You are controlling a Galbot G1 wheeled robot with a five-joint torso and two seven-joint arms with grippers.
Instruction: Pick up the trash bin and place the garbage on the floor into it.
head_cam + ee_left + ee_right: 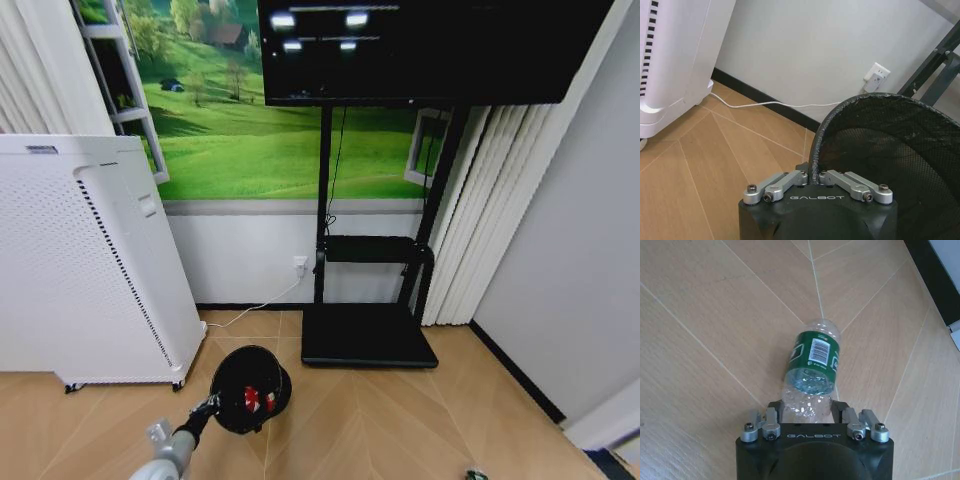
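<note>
The trash bin (250,390) is a small black mesh basket, tilted with its mouth towards me, in front of the TV stand. My left gripper (207,406) is shut on its rim, and the left wrist view shows the fingers (815,175) pinching the rim of the trash bin (890,145). Red-and-white garbage scraps (258,401) lie inside it. In the right wrist view a clear bottle with a green label (812,360) sticks out from my right gripper (807,407), whose fingers are closing around its lower end on the wooden floor. A green speck of the bottle (476,475) shows at the head view's lower edge.
A tall white air purifier (90,260) stands at the left, its cable (770,104) running along the floor to a wall socket (876,76). A black TV stand base (368,335) sits against the back wall. Open wood floor lies to the right, bounded by a grey wall (570,250).
</note>
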